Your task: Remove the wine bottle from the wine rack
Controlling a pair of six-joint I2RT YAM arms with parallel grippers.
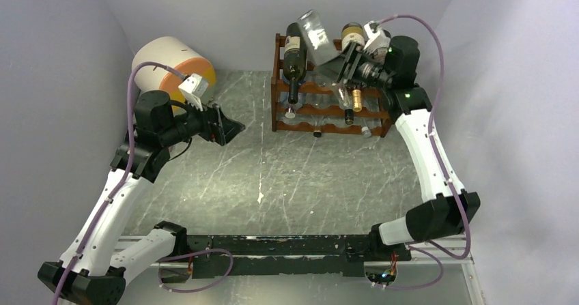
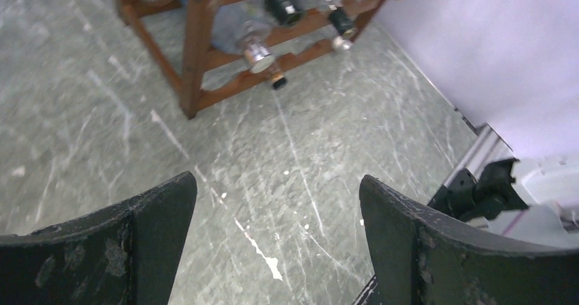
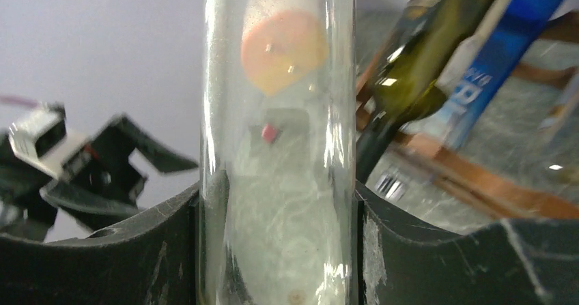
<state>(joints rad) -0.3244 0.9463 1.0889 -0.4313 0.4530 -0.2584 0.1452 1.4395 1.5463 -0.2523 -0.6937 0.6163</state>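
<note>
Overhead, scratched grey table (image 1: pixel 273 182), lilac walls (image 1: pixel 54 46).
At the far edge the right gripper (image 1: pixel 336 63) clamps a clear bottle (image 1: pixel 315 31), tilted above the rack (image 1: pixel 328 108); the left gripper (image 2: pixel 276 196) hovers over the table, jaws apart.

Overhead from behind, wrist cameras close; wine rack (image 1: pixel 321 109) shared

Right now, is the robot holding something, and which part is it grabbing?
Yes: the right arm's jaws squeeze the clear bottle by its glass body. The left arm's jaws hold nothing.
</note>
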